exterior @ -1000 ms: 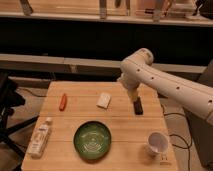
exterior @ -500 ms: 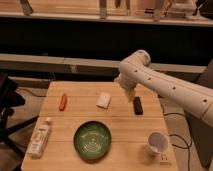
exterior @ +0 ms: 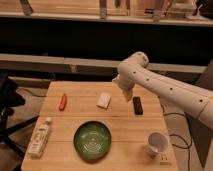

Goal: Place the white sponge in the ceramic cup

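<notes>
Presently the gripper (exterior: 127, 95) is hanging empty, fingers apart, just beside the white sponge (exterior: 104, 100), evidently lining up a grasp, with the ceramic cup (exterior: 158, 143) waiting well apart.

The gripper (exterior: 126, 95) shifts toward nine o'clock, away from the black bar (exterior: 137, 105), which now shows whole. It hangs, it seems, near the white sponge (exterior: 104, 100), at its three o'clock.

The worktop (exterior: 125, 131) carries one white sponge (exterior: 104, 100), one ceramic cup (exterior: 158, 143), one green bowl (exterior: 92, 140), one white bottle (exterior: 40, 138), one black bar (exterior: 137, 105) and one red stick (exterior: 63, 101); one claw (exterior: 127, 96) hangs over it, between sponge and bar.
</notes>
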`<state>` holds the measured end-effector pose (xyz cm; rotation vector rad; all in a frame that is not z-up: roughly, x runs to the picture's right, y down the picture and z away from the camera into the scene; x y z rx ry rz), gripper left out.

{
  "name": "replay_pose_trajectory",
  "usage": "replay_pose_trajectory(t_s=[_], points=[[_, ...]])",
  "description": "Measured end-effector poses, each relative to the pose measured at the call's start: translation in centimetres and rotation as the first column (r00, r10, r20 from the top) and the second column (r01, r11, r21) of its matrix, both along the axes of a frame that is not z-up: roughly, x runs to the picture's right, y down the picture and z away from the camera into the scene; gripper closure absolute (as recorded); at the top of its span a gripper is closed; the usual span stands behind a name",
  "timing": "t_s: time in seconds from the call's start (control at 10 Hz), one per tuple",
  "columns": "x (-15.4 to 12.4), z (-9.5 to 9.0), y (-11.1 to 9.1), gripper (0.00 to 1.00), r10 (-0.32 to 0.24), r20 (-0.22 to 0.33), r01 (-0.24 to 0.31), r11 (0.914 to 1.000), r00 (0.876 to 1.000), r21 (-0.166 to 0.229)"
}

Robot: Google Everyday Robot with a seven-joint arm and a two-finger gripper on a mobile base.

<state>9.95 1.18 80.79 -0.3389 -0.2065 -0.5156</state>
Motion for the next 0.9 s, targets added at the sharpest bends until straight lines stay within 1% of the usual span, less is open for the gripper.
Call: replay_pose_trajectory(t_s=[0.3,0.9], points=[[-0.7,0.8,-0.1,0.20,-0.022,0.035,0.022,0.9997,0.999,0.006],[-2.0,2.7,0.4,0.20,-0.064,0.077,0.064,0.9980,0.995,-0.001]])
